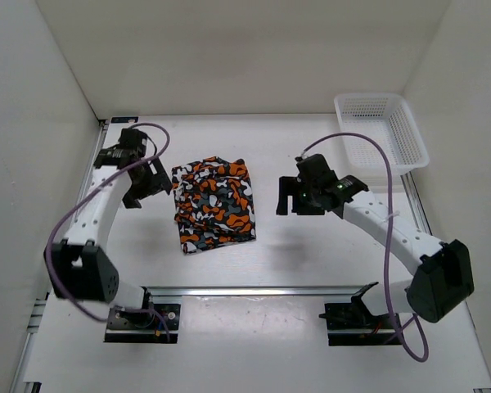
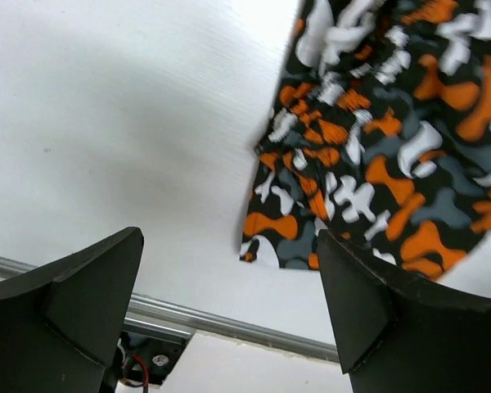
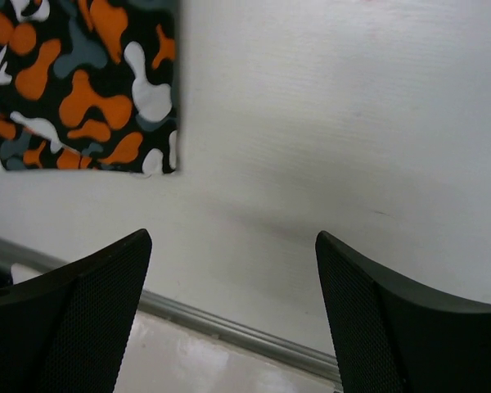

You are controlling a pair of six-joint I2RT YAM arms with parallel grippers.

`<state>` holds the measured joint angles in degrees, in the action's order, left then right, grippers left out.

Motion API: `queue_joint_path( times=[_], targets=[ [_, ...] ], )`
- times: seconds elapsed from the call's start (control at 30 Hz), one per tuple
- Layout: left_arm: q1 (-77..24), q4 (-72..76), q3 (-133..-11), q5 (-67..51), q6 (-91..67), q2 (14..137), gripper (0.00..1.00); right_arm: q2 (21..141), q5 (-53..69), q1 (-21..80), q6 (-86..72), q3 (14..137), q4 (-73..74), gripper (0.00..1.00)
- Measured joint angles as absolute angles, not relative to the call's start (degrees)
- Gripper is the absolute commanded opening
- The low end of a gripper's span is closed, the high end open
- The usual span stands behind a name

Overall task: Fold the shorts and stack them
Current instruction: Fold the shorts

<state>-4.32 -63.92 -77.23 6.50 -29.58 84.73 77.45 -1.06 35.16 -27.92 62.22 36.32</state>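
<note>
Left gripper (image 2: 229, 241): jaws standing wide apart, gripping nothing, hovering just beside the left edge of the shorts (image 1: 214, 203). Right gripper (image 3: 233, 237): jaws likewise spread and empty, hanging near the right edge. Shorts lying folded mid-way across the bench (image 1: 311, 262), layers bunching loosely. Risk: pinching only the top layer, dragging the fold open.

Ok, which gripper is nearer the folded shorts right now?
Left. The left gripper hangs open right at the left edge of the shorts, well above the table. The right gripper, also open, sits off their right edge with a strip of table between.
</note>
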Motion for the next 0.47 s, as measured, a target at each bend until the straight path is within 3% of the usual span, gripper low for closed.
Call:
queue_joint_path(
  times=[0.13, 0.3, 0.47],
  targets=[
    [-4.54, -61.23, -71.05, 4.97, -30.11, 71.02, 0.98, 70.06, -9.56, 34.85, -28.84, 61.93, 37.47, 0.99],
    [-6.04, -59.48, -64.34, 3.36, -31.33, 55.05, 0.99, 57.93, -21.32, 33.21, -29.91, 61.49, 40.80, 0.99],
    [-8.34, -59.29, -63.35, 2.70, -32.75, 49.52, 0.99, 54.61, -28.88, 32.58, -31.14, 61.04, 47.03, 0.99]
  ],
)
